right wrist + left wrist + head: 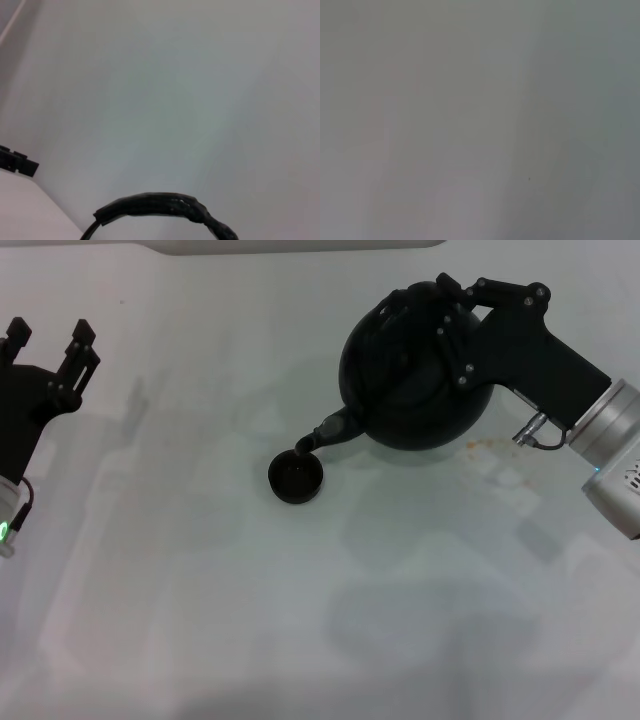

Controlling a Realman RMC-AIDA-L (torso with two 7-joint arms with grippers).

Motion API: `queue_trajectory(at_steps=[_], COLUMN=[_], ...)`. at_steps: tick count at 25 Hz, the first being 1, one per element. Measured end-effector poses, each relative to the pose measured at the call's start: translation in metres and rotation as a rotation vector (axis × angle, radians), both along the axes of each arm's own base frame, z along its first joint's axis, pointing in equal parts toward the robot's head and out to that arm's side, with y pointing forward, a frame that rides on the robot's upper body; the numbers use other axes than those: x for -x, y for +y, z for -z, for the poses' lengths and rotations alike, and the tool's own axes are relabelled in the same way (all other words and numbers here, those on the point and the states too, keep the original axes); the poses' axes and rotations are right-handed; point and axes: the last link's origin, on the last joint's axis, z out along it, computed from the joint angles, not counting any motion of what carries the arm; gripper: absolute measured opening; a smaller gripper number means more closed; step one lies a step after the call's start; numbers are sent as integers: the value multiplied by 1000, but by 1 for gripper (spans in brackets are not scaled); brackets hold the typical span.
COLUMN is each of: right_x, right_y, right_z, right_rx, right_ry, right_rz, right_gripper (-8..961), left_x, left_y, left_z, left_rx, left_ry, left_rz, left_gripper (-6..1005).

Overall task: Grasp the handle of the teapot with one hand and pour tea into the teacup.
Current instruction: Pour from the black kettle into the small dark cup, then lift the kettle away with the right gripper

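On the desk [200, 590], the teapot [420, 380] is held tilted by the right pincer [445, 315], clamped on the handle [165, 207]; its spout is aimed down-left over the teacup [296, 477].

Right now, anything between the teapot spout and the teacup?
Nothing visible. In the head view the right hand holds the teapot by its handle, tilted so the spout sits right over the teacup rim. The left hand is parked far off at the table's left edge.
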Motion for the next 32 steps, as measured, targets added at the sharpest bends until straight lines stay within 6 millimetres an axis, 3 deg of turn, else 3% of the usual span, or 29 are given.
queue_trajectory(at_steps=[32], right_x=[1], right_y=[2], right_z=[-1], right_rx=[-71], right_ry=[-81], right_rz=[-44], right_gripper=[123], left_x=[-1], left_y=[1], left_z=[0], left_rx=[5], left_ry=[-21], left_rz=[-1], left_gripper=[770])
